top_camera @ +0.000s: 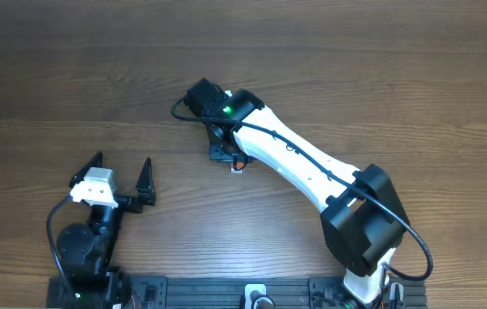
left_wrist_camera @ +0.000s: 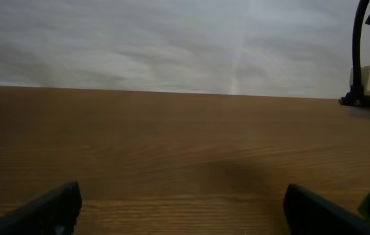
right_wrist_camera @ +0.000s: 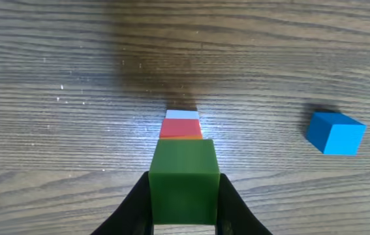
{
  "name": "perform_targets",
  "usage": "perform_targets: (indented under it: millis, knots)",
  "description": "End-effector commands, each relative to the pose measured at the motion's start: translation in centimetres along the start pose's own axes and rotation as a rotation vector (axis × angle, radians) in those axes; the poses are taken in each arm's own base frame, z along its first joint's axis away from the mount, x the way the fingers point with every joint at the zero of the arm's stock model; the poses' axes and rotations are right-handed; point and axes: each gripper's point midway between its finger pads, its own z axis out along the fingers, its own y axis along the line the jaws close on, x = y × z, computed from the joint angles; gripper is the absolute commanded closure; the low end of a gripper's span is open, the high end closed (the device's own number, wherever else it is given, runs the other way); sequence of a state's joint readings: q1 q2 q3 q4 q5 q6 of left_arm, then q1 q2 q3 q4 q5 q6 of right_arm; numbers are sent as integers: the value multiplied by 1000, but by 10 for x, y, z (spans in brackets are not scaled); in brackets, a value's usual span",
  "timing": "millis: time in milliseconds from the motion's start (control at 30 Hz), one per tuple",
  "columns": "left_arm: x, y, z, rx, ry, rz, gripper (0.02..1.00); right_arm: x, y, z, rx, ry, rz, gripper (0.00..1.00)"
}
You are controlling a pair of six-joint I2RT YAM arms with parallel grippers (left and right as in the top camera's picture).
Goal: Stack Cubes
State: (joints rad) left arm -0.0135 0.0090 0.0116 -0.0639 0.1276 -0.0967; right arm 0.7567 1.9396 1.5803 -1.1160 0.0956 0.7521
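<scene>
My right gripper [right_wrist_camera: 185, 190] is shut on a green cube [right_wrist_camera: 185, 175], its fingers pressed on two opposite sides. Just beyond the green cube stands a small stack: an orange sliver [right_wrist_camera: 183, 138], a red cube [right_wrist_camera: 181, 128] and a white one [right_wrist_camera: 182, 115]. Whether the green cube touches the stack I cannot tell. A blue cube [right_wrist_camera: 335, 132] lies alone on the wood, off to one side. From above, the right gripper [top_camera: 224, 148] sits mid-table with a bit of the stack [top_camera: 237, 166] peeking out beside it. My left gripper [top_camera: 123, 160] stands open at the near left, nothing in it.
The wooden table [top_camera: 380, 77] stretches bare around the stack. The right arm [top_camera: 303, 167] runs diagonally from the bottom right to the centre. In the left wrist view its dark link and cable [left_wrist_camera: 367, 78] stand at the far edge, past the open left gripper [left_wrist_camera: 181, 212].
</scene>
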Motion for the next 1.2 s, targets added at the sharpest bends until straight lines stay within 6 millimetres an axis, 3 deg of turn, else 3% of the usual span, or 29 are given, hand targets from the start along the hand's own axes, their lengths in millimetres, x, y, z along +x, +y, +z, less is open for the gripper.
perform_targets:
  millis: [33,900,1200]
  knots:
    - [1,0,0,1,0,14,18,-2,4,0,-18,10,-4,963]
    - [1,0,0,1,0,14,18,-9,-6,-11,-9,-24,12,972]
    - [1,0,0,1,0,14,18,-10,-10,-25,-21,-44,5,972]
